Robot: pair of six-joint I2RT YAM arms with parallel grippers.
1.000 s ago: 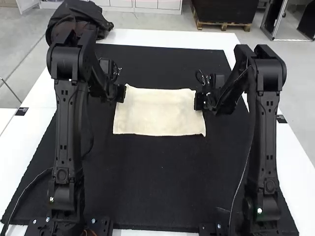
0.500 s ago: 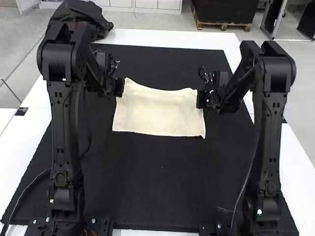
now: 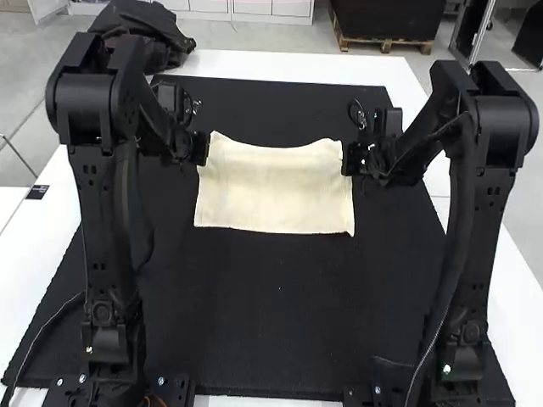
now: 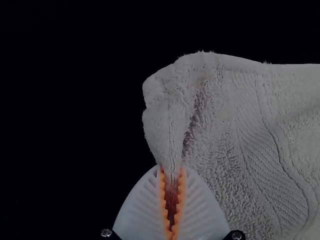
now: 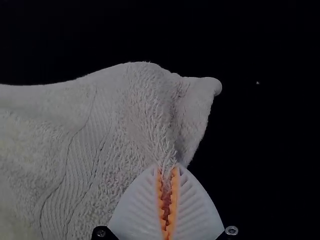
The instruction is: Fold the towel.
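Towel: cream terry with ribbed bands, spread as a wide rectangle over the far part of the black mat; pinched near both far corners, far edge dipping between.

Mat on table; towel over the mat's far half, between left gripper, at its far left corner, and right gripper, at its far right corner. Left arm and right arm stand at the near left and near right. Bag at the table's far left corner.
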